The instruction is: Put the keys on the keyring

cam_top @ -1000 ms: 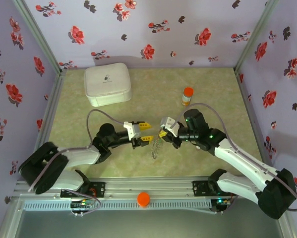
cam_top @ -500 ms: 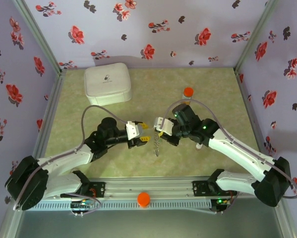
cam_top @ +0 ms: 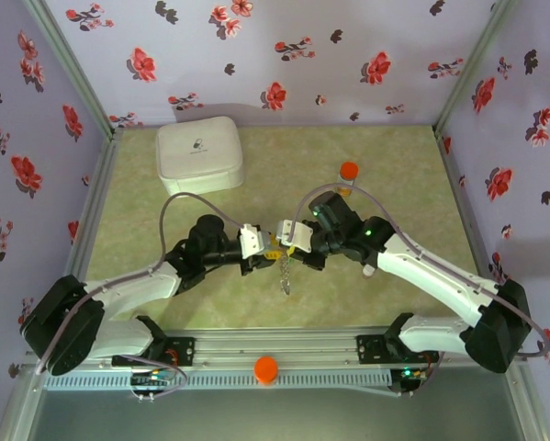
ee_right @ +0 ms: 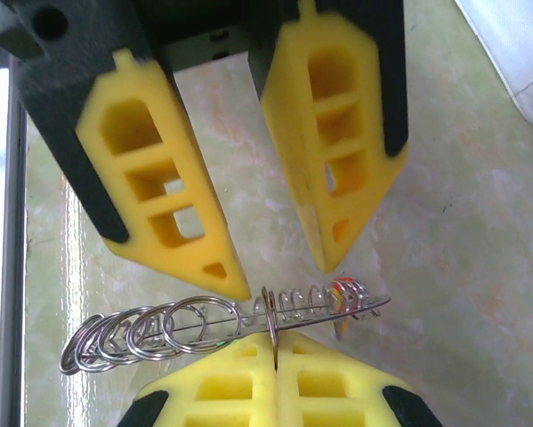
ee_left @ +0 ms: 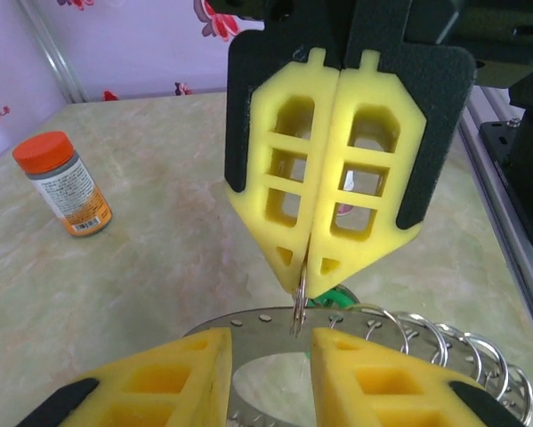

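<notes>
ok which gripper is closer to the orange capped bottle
Right. The right gripper, shut on a small ring, is below-left of the bottle in the top view; the left gripper faces it from further left.

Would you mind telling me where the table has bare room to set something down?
Bare table lies along the back between the white case and the orange-capped bottle, and right of the bottle to the wall. The centre is crowded: the left gripper and right gripper meet at the keyring.
</notes>
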`<action>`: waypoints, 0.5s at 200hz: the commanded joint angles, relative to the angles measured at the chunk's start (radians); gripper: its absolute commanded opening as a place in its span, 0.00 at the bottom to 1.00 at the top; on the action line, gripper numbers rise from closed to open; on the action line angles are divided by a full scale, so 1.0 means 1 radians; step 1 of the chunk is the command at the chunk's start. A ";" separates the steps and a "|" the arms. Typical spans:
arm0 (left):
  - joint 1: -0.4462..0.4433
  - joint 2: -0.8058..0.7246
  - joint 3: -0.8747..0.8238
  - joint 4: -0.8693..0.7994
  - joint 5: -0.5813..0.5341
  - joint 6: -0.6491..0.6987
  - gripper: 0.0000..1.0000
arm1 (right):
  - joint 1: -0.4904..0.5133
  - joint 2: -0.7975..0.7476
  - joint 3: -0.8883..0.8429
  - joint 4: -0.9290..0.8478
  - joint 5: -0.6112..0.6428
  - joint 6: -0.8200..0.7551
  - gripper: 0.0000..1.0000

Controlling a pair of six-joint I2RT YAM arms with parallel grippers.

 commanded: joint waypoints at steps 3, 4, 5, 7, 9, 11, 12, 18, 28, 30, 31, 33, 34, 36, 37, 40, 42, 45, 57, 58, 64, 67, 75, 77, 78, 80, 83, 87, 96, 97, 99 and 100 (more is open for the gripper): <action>0.013 0.023 0.028 0.029 0.036 -0.015 0.21 | 0.016 0.012 0.032 0.064 -0.042 0.001 0.00; 0.014 0.023 0.028 0.028 0.037 -0.014 0.21 | 0.015 0.012 0.031 0.065 -0.042 0.001 0.00; 0.014 0.023 0.028 0.027 0.038 -0.014 0.20 | 0.015 0.013 0.030 0.065 -0.043 0.002 0.00; 0.014 0.024 0.028 0.024 0.039 -0.014 0.20 | 0.016 0.013 0.031 0.067 -0.043 0.002 0.00; 0.015 0.026 0.029 0.023 0.041 -0.015 0.19 | 0.017 0.014 0.030 0.069 -0.044 0.002 0.00; 0.015 0.026 0.030 0.023 0.043 -0.014 0.19 | 0.018 0.015 0.029 0.070 -0.044 0.003 0.00; 0.016 0.027 0.030 0.023 0.044 -0.015 0.19 | 0.018 0.016 0.029 0.070 -0.044 0.002 0.00; 0.016 0.027 0.030 0.025 0.052 -0.017 0.18 | 0.019 0.018 0.029 0.073 -0.044 0.004 0.00; 0.018 0.027 0.027 0.041 0.061 -0.030 0.15 | 0.024 0.022 0.028 0.075 -0.042 0.004 0.00; 0.018 0.027 0.026 0.046 0.062 -0.032 0.15 | 0.024 0.022 0.028 0.075 -0.042 0.004 0.00; 0.018 0.028 0.025 0.047 0.062 -0.033 0.14 | 0.025 0.022 0.029 0.074 -0.042 0.004 0.00; 0.017 0.028 0.024 0.052 0.063 -0.036 0.13 | 0.026 0.023 0.028 0.075 -0.042 0.004 0.00; 0.017 0.028 0.023 0.053 0.064 -0.037 0.13 | 0.026 0.024 0.028 0.076 -0.042 0.004 0.00; 0.017 0.028 0.023 0.056 0.065 -0.039 0.12 | 0.026 0.026 0.027 0.077 -0.042 0.005 0.00; 0.018 0.028 0.024 0.058 0.066 -0.040 0.11 | 0.026 0.026 0.027 0.078 -0.042 0.004 0.00; 0.019 0.028 0.022 0.061 0.066 -0.042 0.10 | 0.026 0.026 0.026 0.080 -0.044 0.004 0.00; 0.019 0.028 0.022 0.063 0.067 -0.042 0.09 | 0.026 0.027 0.025 0.082 -0.045 0.006 0.00; 0.019 0.029 0.022 0.063 0.068 -0.043 0.08 | 0.027 0.028 0.023 0.084 -0.046 0.006 0.00; 0.021 0.026 0.021 0.064 0.076 -0.048 0.07 | 0.028 0.029 0.023 0.091 -0.055 0.012 0.00; 0.021 0.026 0.021 0.065 0.077 -0.050 0.06 | 0.029 0.029 0.023 0.093 -0.055 0.013 0.00; 0.021 0.023 0.019 0.074 0.081 -0.065 0.04 | 0.027 0.025 0.016 0.104 -0.059 0.018 0.00; 0.021 0.023 0.019 0.078 0.086 -0.079 0.02 | 0.027 0.021 0.010 0.113 -0.060 0.025 0.00; 0.027 0.025 0.026 0.077 0.118 -0.108 0.00 | 0.026 0.008 -0.012 0.139 -0.070 0.040 0.00; 0.028 0.025 0.026 0.080 0.124 -0.114 0.00 | 0.023 0.005 -0.018 0.144 -0.074 0.044 0.00; 0.028 0.025 0.026 0.082 0.129 -0.118 0.00 | 0.023 0.005 -0.021 0.146 -0.078 0.045 0.00; 0.028 0.026 0.027 0.085 0.137 -0.124 0.00 | 0.020 -0.002 -0.031 0.151 -0.083 0.047 0.00; 0.028 0.027 0.025 0.093 0.146 -0.136 0.00 | 0.016 -0.009 -0.043 0.156 -0.091 0.054 0.04; 0.029 0.028 0.023 0.108 0.154 -0.150 0.00 | 0.009 -0.021 -0.056 0.162 -0.108 0.064 0.11; 0.030 0.035 0.004 0.164 0.160 -0.178 0.00 | -0.014 -0.051 -0.087 0.172 -0.140 0.091 0.31; 0.030 0.035 0.002 0.173 0.160 -0.181 0.00 | -0.016 -0.056 -0.091 0.173 -0.143 0.094 0.33; 0.030 0.036 -0.001 0.186 0.160 -0.186 0.00 | -0.022 -0.066 -0.099 0.178 -0.151 0.103 0.36; 0.030 0.037 -0.001 0.196 0.160 -0.189 0.00 | -0.025 -0.071 -0.103 0.182 -0.154 0.109 0.37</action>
